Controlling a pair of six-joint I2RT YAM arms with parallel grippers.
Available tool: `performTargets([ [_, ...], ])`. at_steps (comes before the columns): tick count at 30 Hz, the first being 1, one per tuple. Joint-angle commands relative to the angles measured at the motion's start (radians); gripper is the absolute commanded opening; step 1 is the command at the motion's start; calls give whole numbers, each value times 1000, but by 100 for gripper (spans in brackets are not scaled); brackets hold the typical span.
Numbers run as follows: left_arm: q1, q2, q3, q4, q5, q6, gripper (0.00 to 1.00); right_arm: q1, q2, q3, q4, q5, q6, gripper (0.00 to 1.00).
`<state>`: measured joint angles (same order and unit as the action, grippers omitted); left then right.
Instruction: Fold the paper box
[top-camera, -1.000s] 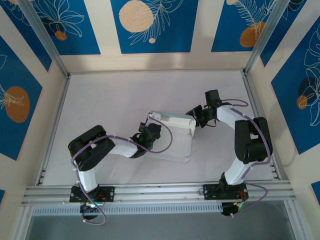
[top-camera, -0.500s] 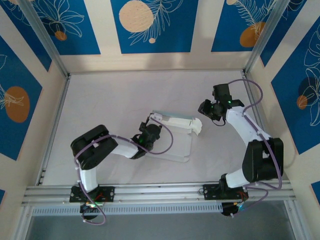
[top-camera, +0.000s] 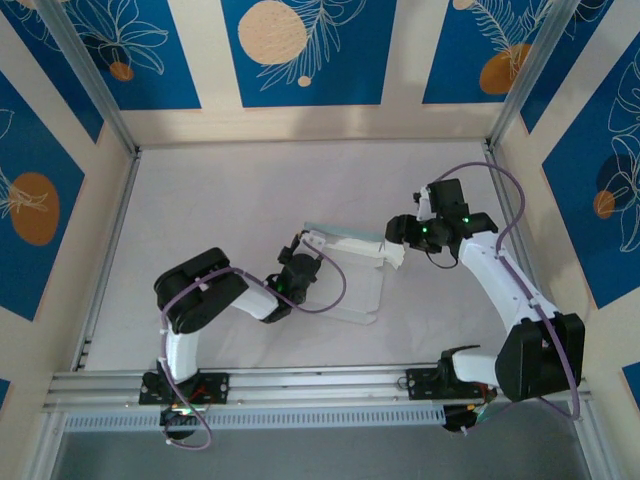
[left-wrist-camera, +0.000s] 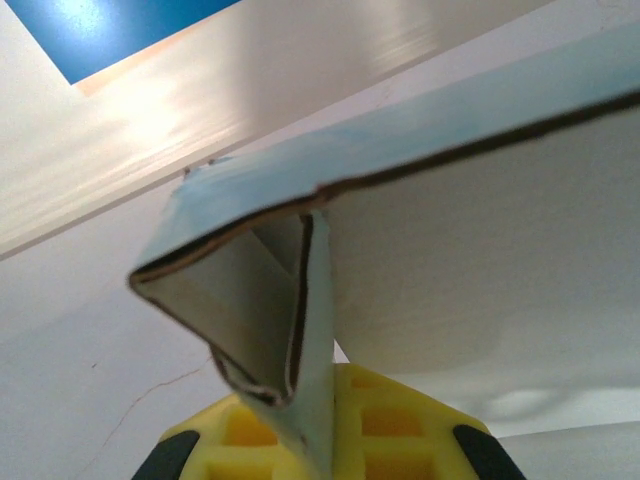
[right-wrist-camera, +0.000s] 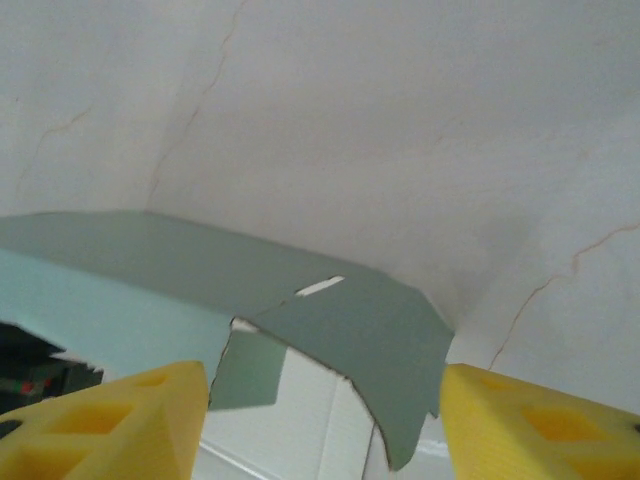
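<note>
Tabletop of white, faintly cracked sheet (top-camera: 220, 200) spreads across the enclosure, ringed by cream walls with blue printed panels (top-camera: 300, 50). Near its middle, between the two arms, sits the paper box (top-camera: 345, 290), a thin pale grey-green card piece that is partly formed. One broad panel lies flat on the table, and a long wall stands folded up along its far edge.

The left gripper (top-camera: 300, 262) sits at the box's left end. In the left wrist view its yellow pads (left-wrist-camera: 250, 440) are pinched together on a card edge, above which the card (left-wrist-camera: 480, 260) doubles over into a tucked corner. So that end is clamped and looks already creased into shape.

The right gripper (top-camera: 395, 238) hovers at the opposite end. From its wrist camera the yellow fingers (right-wrist-camera: 110, 420) stand wide apart, and the pointed end flap (right-wrist-camera: 370, 350) of the box lies between them. Neither finger appears to touch it, so nothing is held on this side.

A small cut slot (right-wrist-camera: 320, 286) shows in that flap, probably meant to take a tab.

As a judgement, the job is about midway. The long wall and left corner are raised. The right end flap is loose and unfolded, the near side of the base panel lies flat, and no lid or closing tab is tucked in. Turning in the right flap looks like the step in hand.
</note>
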<state>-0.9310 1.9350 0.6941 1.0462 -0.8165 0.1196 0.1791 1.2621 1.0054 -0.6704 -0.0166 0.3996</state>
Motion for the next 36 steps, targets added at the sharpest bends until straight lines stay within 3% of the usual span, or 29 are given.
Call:
performTargets([
  [1,-6,27,-4,-8,-8,39,0,27,-6,-9,-55,-41,-44,66],
  [9,-5,22,2,-36,0,11,0,61,92,-20,-28,12,-28,63],
  [16,-5,29,8,-44,14,-5,0,111,155,10,-55,148,-50,59],
  [26,0,131,-51,265,22,64,0,87,158,27,-22,88,-80,55],
  [31,1,101,-40,200,55,37,0,84,167,37,-24,78,-81,55],
  [36,9,72,13,37,4,31,0,63,114,47,-14,17,-60,57],
])
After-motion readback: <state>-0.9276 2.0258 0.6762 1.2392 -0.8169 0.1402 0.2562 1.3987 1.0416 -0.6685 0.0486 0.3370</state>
